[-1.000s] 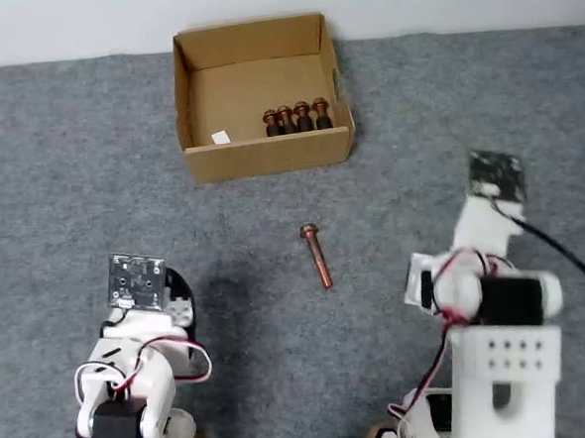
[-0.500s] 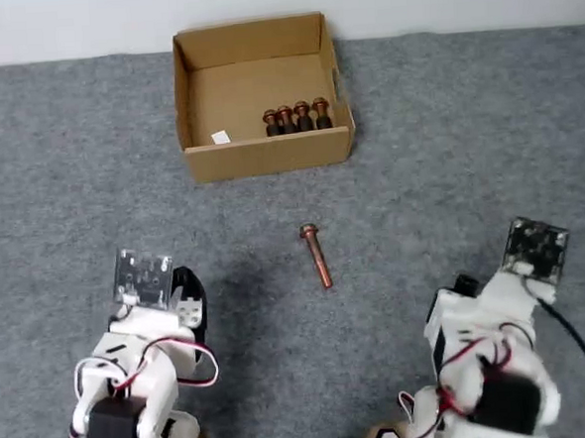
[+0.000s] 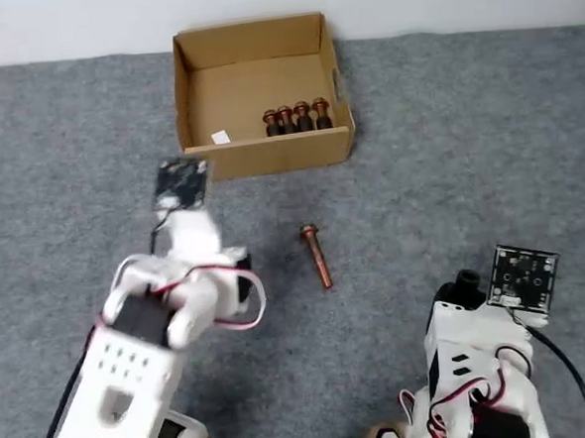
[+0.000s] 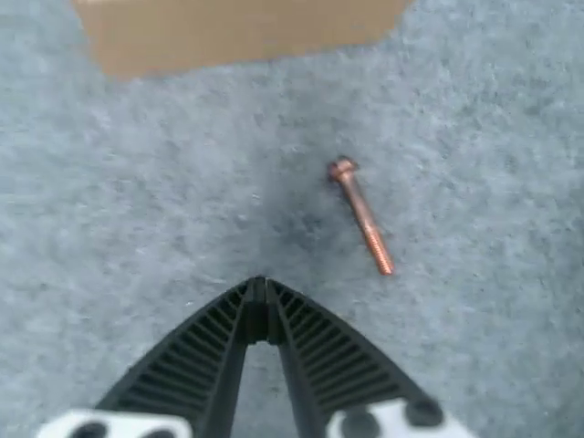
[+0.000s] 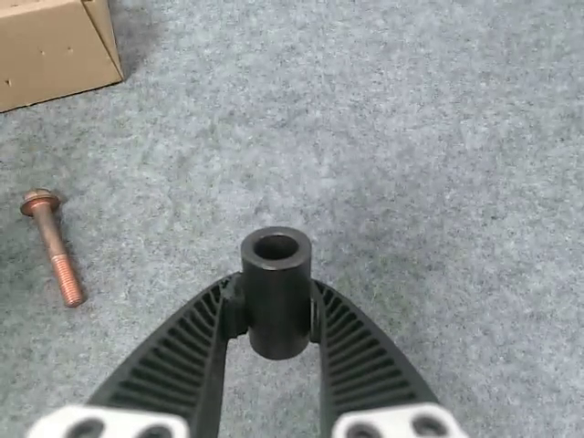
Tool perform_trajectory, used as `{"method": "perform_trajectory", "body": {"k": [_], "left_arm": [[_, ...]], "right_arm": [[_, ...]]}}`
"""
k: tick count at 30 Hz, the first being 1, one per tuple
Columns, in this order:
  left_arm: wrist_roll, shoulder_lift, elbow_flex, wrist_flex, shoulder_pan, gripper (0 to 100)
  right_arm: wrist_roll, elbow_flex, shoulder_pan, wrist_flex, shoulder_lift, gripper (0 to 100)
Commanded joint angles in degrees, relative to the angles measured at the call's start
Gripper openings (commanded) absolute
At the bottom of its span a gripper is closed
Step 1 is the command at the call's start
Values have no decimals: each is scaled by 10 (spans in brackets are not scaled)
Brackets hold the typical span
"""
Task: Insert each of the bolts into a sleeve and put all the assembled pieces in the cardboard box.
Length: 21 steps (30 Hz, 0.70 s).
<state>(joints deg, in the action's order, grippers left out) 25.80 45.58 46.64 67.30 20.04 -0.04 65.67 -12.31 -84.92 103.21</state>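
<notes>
One bolt lies loose on the table — out in the open middle, short of the cardboard box at the far edge, where four assembled pieces sit in a row along the box's near wall.

Your left claw hangs over the table with its tips together and nothing between them. The bolt lies just ahead of it, off toward the table's right edge. Its head points at the box and its threaded end at the near edge, slanting a little to the right.

Your right claw is clamped on a dark sleeve, open bore showing, close to the near edge and farther from the bolt.

The left arm is the nearer one. By the look of it, you would open that claw and close it across the shank, not along it.
</notes>
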Motion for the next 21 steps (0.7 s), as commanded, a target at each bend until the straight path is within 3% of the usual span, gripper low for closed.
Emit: {"method": "perform_trajectory", "body": {"k": [1, 10, 17, 21], "left_arm": [[11, -93, -87, -10, 30, 5], [14, -318, -255, 8, 101, 14], [70, -484, -408, 81, 102, 169], [71, -568, -482, 110, 101, 188]], "right_arm": [[5, -4, -7, 14, -1, 9], [5, -4, -7, 14, -1, 9], [6, -4, -7, 14, -1, 9], [6, -4, -7, 14, -1, 9]]}}
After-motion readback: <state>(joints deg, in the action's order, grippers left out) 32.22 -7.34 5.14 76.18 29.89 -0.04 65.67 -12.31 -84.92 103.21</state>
